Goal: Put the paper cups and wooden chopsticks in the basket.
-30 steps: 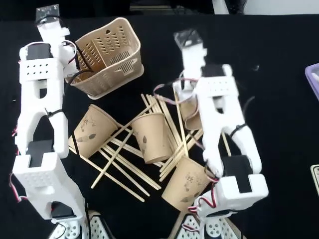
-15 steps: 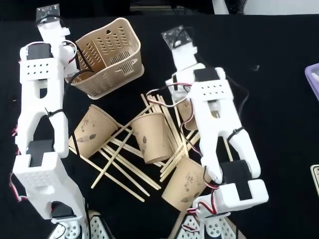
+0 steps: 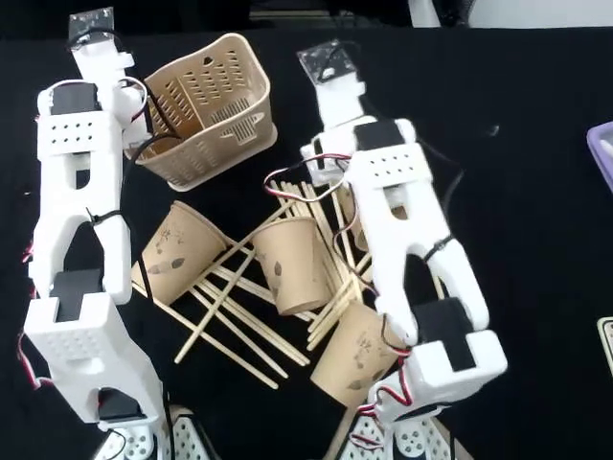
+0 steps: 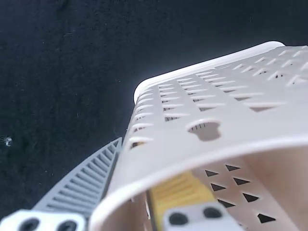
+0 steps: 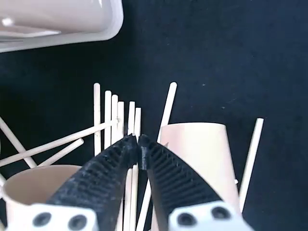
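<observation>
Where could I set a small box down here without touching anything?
Bare black tabletop lies between the white right arm and the purple object at the edge. Between the arms it is crowded: brown paper cups, wooden chopsticks and the tan plastic basket.

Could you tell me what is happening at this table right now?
Two robot arms are tidying paper cups and wooden chopsticks into a basket. The left gripper is clamped on the basket's wall. The right gripper is shut, its tips over a bundle of chopsticks beside a cup lying on its side. Nothing seems to be in the basket yet.
</observation>
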